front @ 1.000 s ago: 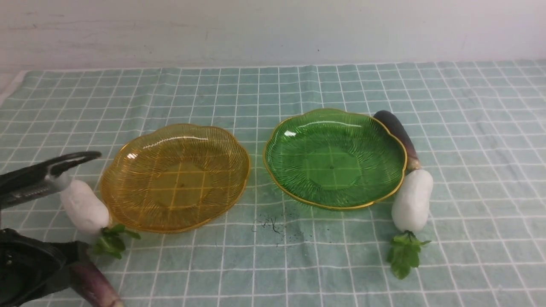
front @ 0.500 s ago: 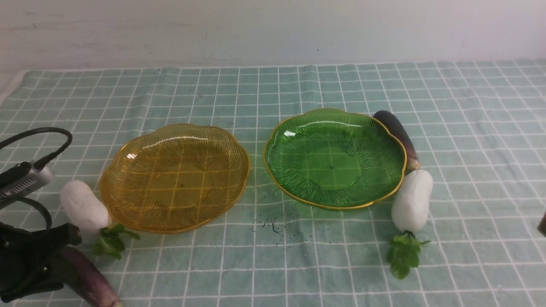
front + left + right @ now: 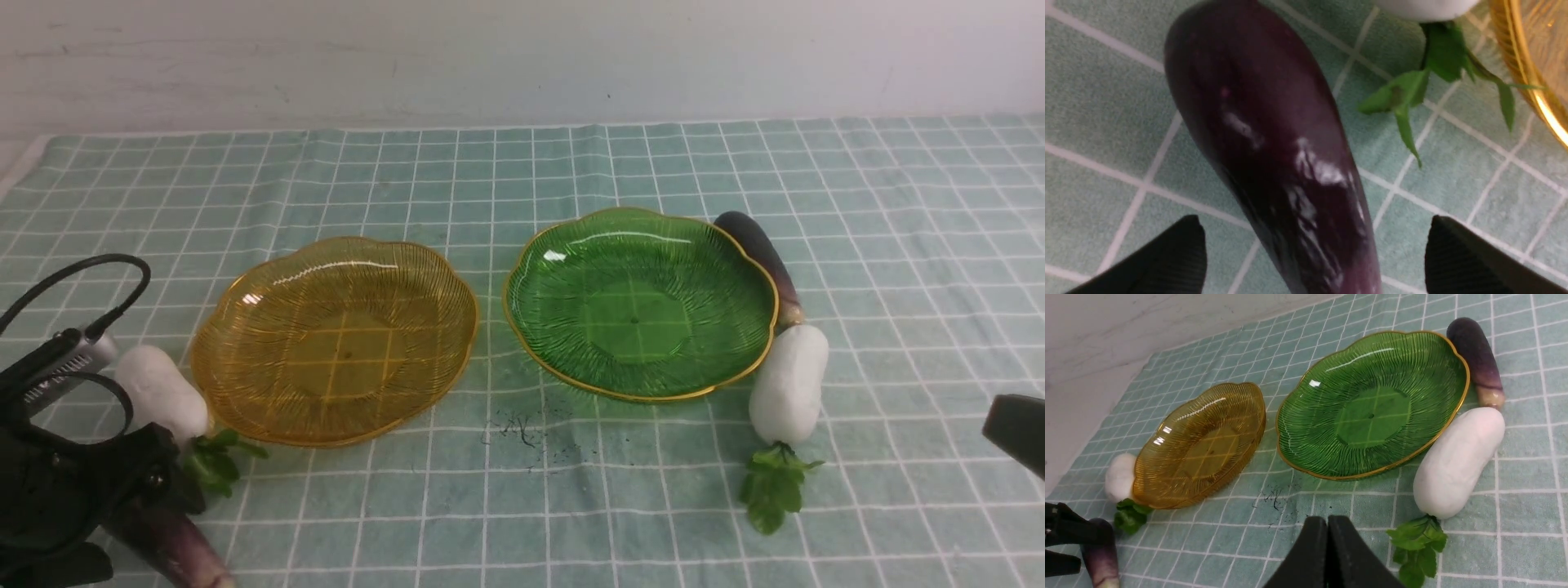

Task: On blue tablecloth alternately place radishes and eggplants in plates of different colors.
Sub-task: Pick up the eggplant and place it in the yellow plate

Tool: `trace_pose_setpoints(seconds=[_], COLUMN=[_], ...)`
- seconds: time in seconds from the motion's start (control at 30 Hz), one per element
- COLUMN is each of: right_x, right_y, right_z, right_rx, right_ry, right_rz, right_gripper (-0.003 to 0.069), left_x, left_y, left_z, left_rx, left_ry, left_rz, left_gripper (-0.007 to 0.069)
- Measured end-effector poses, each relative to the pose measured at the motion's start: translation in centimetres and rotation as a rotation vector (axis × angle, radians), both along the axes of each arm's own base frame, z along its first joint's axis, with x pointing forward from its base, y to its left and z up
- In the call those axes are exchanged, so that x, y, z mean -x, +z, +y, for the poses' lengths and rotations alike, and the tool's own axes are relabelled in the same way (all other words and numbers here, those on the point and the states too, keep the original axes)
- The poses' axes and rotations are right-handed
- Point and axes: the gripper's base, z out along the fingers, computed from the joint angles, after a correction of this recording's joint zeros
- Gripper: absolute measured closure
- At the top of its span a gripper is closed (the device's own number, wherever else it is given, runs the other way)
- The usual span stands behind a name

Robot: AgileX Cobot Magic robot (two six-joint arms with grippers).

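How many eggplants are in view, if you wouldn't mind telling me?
2: one lies between the left gripper's open jaws, the other beside the green plate.

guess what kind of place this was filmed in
Probably a robot test table set up as a mock kitchen or dining table: a gridded cloth with an amber plate and a green plate, plus a robot end effector over an eggplant.
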Motion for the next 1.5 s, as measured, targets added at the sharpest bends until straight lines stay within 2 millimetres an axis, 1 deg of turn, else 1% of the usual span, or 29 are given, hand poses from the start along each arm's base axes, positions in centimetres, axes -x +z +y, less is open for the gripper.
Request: trace_pose_setpoints(seconds=[0.03,0.17,0.2,0.23,0.27,0.3,0.33,0.4,0.47,0.5,0.57,0.63,0.67,0.7,0.73,0.77,0.83,0.87,0.93,1.0,1.03,1.07,1.1,1.13,1.2,1.37,1.4,1.43,1.5], right_x=[-0.1,-0.7,-1.3,-1.5,-2.0,-2.5,-2.6,-3.6,-5.0,-5.2,-6.2,-7.2,-7.9,-9.7,-10.3,-10.9,-11.8,-12.0,-13.4,-14.8,-15.2,-16.1,-16.2,-17.2,-18.7,-20.8,-21.0,-21.1,-21.8], right_y=[-0.1,-0.5,-0.6,-0.5,0.1,0.5,0.6,2.0,3.5,3.7,4.6,5.2,5.5,5.7,5.7,5.4,4.8,4.7,3.1,1.5,1.1,0.1,0.0,-1.1,-3.1,-6.7,-7.2,-7.3,-9.1], right_z=[0.0,0.1,0.3,0.3,0.4,0.4,0.4,0.4,0.1,0.1,-0.2,-0.5,-0.6,-0.6,-0.5,-0.3,0.2,0.3,1.2,1.8,2.0,2.0,2.0,1.9,1.9,1.9,2.0,2.0,2.1], right_rx=[-0.002,-0.013,-0.019,-0.02,-0.012,0.001,0.007,0.051,0.097,0.106,0.144,0.176,0.189,0.2,0.201,0.196,0.181,0.179,0.178,0.212,0.221,0.227,0.231,0.225,0.222,0.217,0.216,0.215,0.201], right_ry=[0.003,0.02,0.044,0.052,0.076,0.097,0.104,0.139,0.152,0.151,0.15,0.149,0.149,0.156,0.163,0.172,0.184,0.184,0.197,0.191,0.187,0.165,0.166,0.132,0.095,0.065,0.065,0.065,0.062], right_rz=[0.01,0.068,0.115,0.131,0.156,0.176,0.182,0.205,0.231,0.234,0.246,0.256,0.26,0.279,0.29,0.31,0.348,0.353,0.413,0.447,0.456,0.478,0.484,0.508,0.547,0.621,0.636,0.64,0.69], right_gripper=[0.0669,0.0669,0.0669,0.0669,0.0669,0.0669,0.0669,0.0669,0.0669,0.0669,0.0669,0.0666,0.0664,0.0651,0.0643,0.0631,0.0609,0.0606,0.0552,0.0486,0.0465,0.042,0.042,0.0356,0.0259,0.0092,0.0067,0.0067,0.0027], left_x=[-0.1,-0.3,-0.3,-0.3,-0.4,-0.4,-0.4,-0.5,-0.4,-0.4,-0.2,0.0,-0.1,-0.9,-1.2,-2.2,-3.3,-3.4,-5.6,-8.0,-9.2,-10.5,-10.5,-12.1,-14.1,-16.8,-17.1,-17.1,-17.8], left_y=[-0.3,-1.2,-1.2,-1.2,-0.9,-0.6,-0.5,0.7,2.7,3.0,4.7,7.5,8.3,11.7,12.5,14.3,16.0,15.8,17.2,17.0,16.7,16.0,16.0,14.9,12.6,8.3,7.5,7.5,5.8], left_z=[0.1,0.1,0.1,0.1,0.1,0.1,0.1,0.1,0.1,0.1,0.0,-0.3,-0.4,-1.5,-1.8,-2.7,-3.6,-3.7,-4.8,-5.3,-5.4,-5.6,-5.5,-5.6,-5.7,-5.5,-5.5,-5.5,-5.4], left_rx=[0.0,0.009,0.013,0.016,0.019,0.015,0.017,-0.001,-0.023,-0.022,-0.034,-0.051,-0.061,-0.085,-0.09,-0.095,-0.102,-0.1,-0.113,-0.125,-0.128,-0.129,-0.129,-0.122,-0.107,-0.087,-0.086,-0.086,-0.087], left_ry=[0.002,0.008,0.005,0.003,-0.005,-0.018,-0.022,-0.063,-0.111,-0.118,-0.142,-0.164,-0.176,-0.237,-0.261,-0.311,-0.358,-0.366,-0.423,-0.449,-0.455,-0.463,-0.462,-0.468,-0.472,-0.469,-0.474,-0.474,-0.478], left_rz=[0.007,0.04,0.047,0.049,0.052,0.051,0.052,0.042,0.024,0.023,0.0,-0.075,-0.104,-0.237,-0.268,-0.331,-0.383,-0.378,-0.418,-0.419,-0.417,-0.405,-0.405,-0.381,-0.329,-0.244,-0.229,-0.229,-0.208], left_gripper=[-0.0054,0.0035,0.0143,0.0195,0.0321,0.0335,0.0333,0.0314,0.0314,0.0314,0.0314,0.0314,0.0314,0.0314,0.0314,0.0314,0.0314,0.0314,0.0314,0.0314,0.0314,0.0314,0.0314,0.0314,0.0314,0.0312,0.0301,0.0301,0.0242])
